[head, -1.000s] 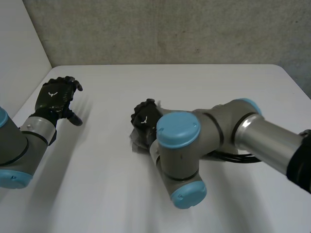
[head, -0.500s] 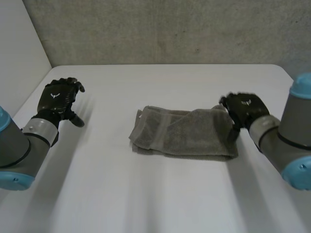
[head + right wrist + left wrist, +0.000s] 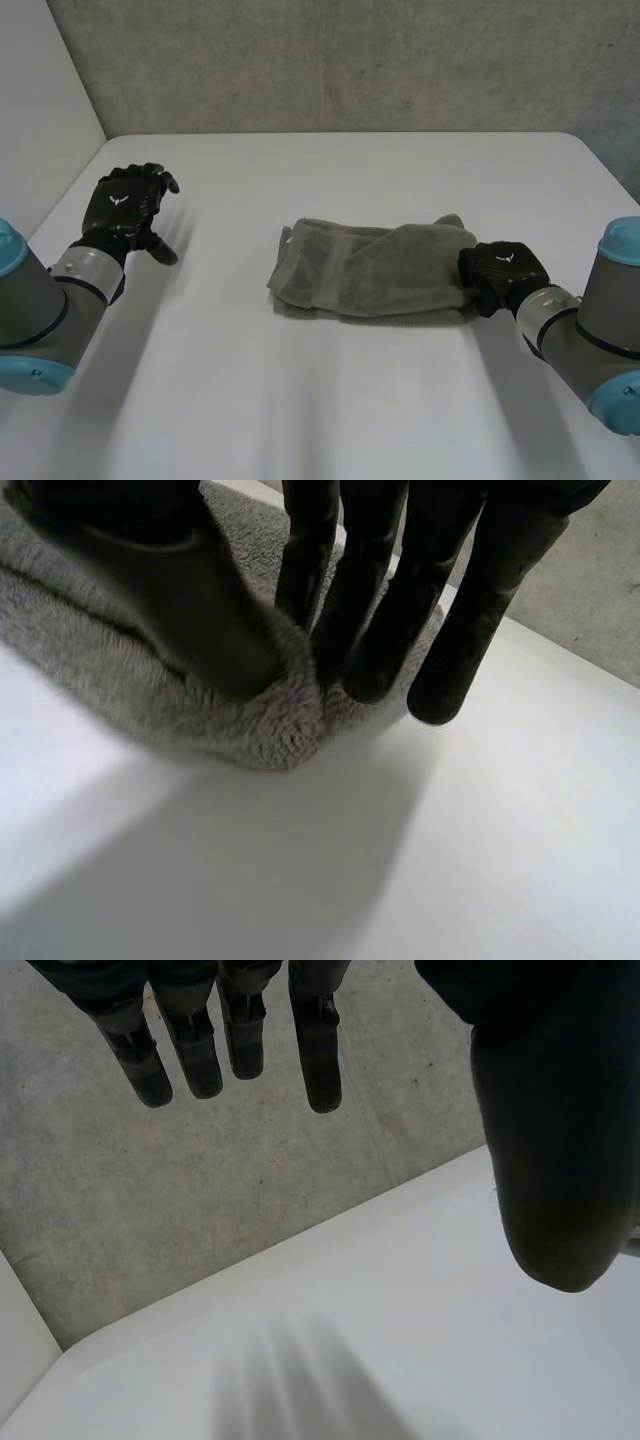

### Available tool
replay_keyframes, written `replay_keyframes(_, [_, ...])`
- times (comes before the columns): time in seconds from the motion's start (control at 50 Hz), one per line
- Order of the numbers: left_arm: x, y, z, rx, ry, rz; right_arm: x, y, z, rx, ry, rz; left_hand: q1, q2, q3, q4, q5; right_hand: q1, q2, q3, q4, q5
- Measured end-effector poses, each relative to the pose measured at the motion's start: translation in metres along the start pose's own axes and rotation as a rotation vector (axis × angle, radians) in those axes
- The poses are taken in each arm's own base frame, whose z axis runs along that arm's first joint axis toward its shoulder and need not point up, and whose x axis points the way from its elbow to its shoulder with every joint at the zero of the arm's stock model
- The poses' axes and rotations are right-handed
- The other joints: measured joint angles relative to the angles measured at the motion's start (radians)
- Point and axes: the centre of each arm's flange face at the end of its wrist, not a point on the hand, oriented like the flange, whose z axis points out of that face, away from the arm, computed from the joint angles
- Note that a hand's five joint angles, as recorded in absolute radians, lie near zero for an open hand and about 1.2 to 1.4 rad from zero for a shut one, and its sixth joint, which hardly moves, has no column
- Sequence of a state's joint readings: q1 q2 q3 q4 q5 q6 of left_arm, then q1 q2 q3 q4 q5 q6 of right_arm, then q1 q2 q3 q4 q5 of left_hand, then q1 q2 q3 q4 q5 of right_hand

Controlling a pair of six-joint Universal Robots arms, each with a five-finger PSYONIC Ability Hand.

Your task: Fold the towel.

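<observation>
At my remote station, the grey terry-cloth towel [image 3: 370, 272] lay at the middle of the white counter [image 3: 330, 410]. It was already doubled into a thick, slightly rumpled strip running lengthwise between the counter's left and right edges. The robot's black right hand [image 3: 500, 270] sat at the strip's end nearer the right edge. In the right wrist view its thumb [image 3: 190, 590] pressed into the pile while the fingers [image 3: 440, 630] came down just beside it, with a tuft of cloth pinched between them. The black left hand [image 3: 125, 205] hung over the counter toward the far left corner, well apart from the towel. Its fingers [image 3: 315, 1050] were straight and spread, the thumb held wide, and it held nothing.

I judged the work to be at its second fold: the right hand had taken its hold on one end, and the end was not yet lifted. The next move called for raising that pinched end clear of the counter and carrying it across to the opposite end. The layers would have to stay together, the edges would have to be matched, and the idle left hand might have to pin the far end.
</observation>
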State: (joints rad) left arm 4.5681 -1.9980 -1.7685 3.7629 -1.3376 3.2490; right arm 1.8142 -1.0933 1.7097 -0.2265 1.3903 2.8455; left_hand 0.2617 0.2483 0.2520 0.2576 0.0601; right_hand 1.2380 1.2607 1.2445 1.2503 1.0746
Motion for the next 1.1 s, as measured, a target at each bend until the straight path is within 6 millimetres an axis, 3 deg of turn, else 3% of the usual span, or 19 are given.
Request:
replay_keyframes(0.16, [0.000, 0.000, 0.000, 0.000, -0.001, 0.000, 0.007, -0.003, 0.001, 0.010, 0.022, -0.003, 0.000, -0.001, 0.000, 0.000, 0.000, 0.040, 0.046, 0.082, 0.086, 0.068])
replay_keyframes(0.38, [0.000, -0.001, 0.000, 0.002, -0.002, 0.000, 0.065, -0.012, -0.013, -0.053, 0.155, -0.149, 0.000, -0.002, 0.000, 0.000, 0.000, 0.040, 0.046, 0.082, 0.087, 0.068])
replay_keyframes(0.46, [0.000, -0.001, 0.000, 0.002, -0.001, 0.001, 0.070, -0.020, -0.017, -0.054, 0.167, -0.243, 0.000, -0.002, 0.000, 0.000, 0.000, 0.049, 0.046, 0.082, 0.087, 0.068])
replay_keyframes(0.56, [0.004, -0.003, -0.001, 0.007, 0.008, -0.001, 0.040, -0.044, -0.019, 0.028, 0.105, -0.292, 0.000, -0.002, -0.002, -0.001, 0.000, 0.049, 0.046, 0.082, 0.087, 0.071])
replay_keyframes(0.62, [0.009, -0.005, -0.002, 0.011, 0.020, -0.003, 0.009, -0.058, -0.021, 0.089, 0.035, -0.288, 0.000, -0.002, -0.003, -0.001, 0.000, 0.050, 0.046, 0.082, 0.087, 0.076])
replay_keyframes(0.68, [0.015, -0.007, -0.005, 0.015, 0.035, -0.006, -0.036, -0.065, -0.027, 0.141, -0.074, -0.282, 0.000, -0.003, -0.003, -0.001, 0.000, 0.069, 0.046, 0.082, 0.087, 0.081])
replay_keyframes(0.7, [0.017, -0.008, -0.006, 0.015, 0.039, -0.007, -0.043, -0.066, -0.028, 0.146, -0.092, -0.282, 0.000, -0.003, -0.003, -0.001, 0.000, 0.070, 0.046, 0.082, 0.087, 0.081])
replay_keyframes(0.74, [0.022, -0.011, -0.010, 0.020, 0.052, -0.008, -0.077, -0.063, -0.035, 0.158, -0.173, -0.289, 0.000, -0.003, -0.003, -0.001, 0.000, 0.073, 0.046, 0.082, 0.087, 0.081])
replay_keyframes(0.84, [0.036, -0.022, -0.018, 0.048, 0.090, -0.008, -0.120, -0.044, -0.044, 0.125, -0.265, -0.317, 0.000, -0.003, -0.003, -0.001, 0.000, 0.074, 0.046, 0.082, 0.087, 0.081])
replay_keyframes(0.96, [0.052, -0.038, -0.025, 0.090, 0.136, -0.026, -0.128, -0.031, -0.045, 0.088, -0.266, -0.322, 0.000, -0.004, -0.003, -0.001, 0.000, 0.077, 0.046, 0.082, 0.087, 0.081])
replay_keyframes(1.1, [0.073, -0.060, -0.029, 0.150, 0.201, -0.093, -0.119, -0.049, -0.050, 0.158, -0.229, -0.259, 0.000, -0.005, -0.003, -0.001, 0.000, 0.078, 0.046, 0.082, 0.087, 0.081])
